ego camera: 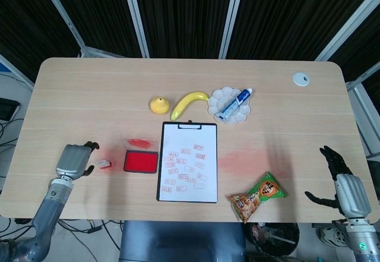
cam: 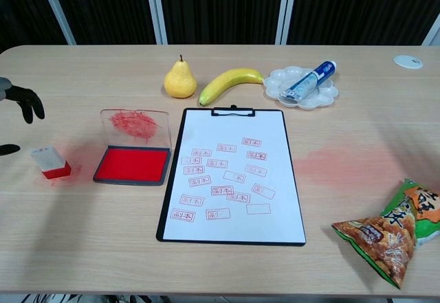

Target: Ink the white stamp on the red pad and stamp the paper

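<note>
Here your light wooden surface carries everything, with a faint red smear to the right of the black clipboard. The clipboard lies at the middle, holding white paper already marked with many small red stamp prints. Near the front right corner lies an orange and green snack bag. Behind the clipboard sit a yellow banana, a yellow pear and a white flower-shaped dish with a blue and white tube resting across it. Just left of the clipboard is the red ink pad with its clear lid tipped up behind it. Left of the pad, apart from it, the small white stamp with a red base stands upright. Your left hand hovers just beside the stamp, its fingers apart and holding nothing. Your right hand is above the surface's right front corner, fingers spread, empty.
</note>
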Available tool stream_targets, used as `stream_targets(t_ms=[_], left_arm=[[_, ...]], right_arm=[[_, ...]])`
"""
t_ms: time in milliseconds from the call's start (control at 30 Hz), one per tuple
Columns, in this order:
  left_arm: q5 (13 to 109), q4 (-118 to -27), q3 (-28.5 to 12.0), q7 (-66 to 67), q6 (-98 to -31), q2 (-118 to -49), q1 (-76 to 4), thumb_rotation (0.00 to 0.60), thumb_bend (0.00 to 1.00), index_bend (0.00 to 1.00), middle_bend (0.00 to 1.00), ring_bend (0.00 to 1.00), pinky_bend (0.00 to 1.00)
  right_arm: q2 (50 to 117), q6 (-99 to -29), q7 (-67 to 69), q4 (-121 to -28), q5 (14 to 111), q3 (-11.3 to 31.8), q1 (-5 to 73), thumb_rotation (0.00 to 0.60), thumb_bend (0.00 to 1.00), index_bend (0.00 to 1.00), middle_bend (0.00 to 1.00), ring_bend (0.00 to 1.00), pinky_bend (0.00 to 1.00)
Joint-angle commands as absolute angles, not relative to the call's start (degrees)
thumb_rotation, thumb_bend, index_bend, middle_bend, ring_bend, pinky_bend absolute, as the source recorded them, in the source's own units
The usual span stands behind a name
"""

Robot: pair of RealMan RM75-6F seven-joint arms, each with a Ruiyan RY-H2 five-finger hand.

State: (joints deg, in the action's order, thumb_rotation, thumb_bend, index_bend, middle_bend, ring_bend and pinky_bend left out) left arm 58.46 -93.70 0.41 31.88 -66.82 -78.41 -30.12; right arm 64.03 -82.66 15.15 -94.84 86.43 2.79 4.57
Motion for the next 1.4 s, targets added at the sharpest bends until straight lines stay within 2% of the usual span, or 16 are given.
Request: stream_targets(t_ms=[33,533,1400], left_arm=[[58.5,-93.5,0.4,32.7,-67.4,-79.6,-29.7,0.600,0.29,0.35,0.36,0.82,0.97],[56.0,-91.4,-1.2,37.0,-69.0,-85.1,-28.9,0.600,0.30,0.39,0.40,0.83,0.97],[52.4,-89.8,-2.8,39.9,-67.6,-87.2,-29.2,0.600,0.33,0.44,0.45,0.83,0.97]], right_arm=[[64.0,-82.6,15.3,-94.9,86.5,2.7,4.6,0.600,0.12,0.02,0.00,0.00,0.22],[63.6,-82.2,16.3,-95.1,86.4,2.6,4.6,0.600,0.12,0.02,0.00,0.00,0.22],[63.5,-82.1,16.5,-95.3,86.4,2.6,4.6,0.600,0.12,0.02,0.00,0.00,0.22]])
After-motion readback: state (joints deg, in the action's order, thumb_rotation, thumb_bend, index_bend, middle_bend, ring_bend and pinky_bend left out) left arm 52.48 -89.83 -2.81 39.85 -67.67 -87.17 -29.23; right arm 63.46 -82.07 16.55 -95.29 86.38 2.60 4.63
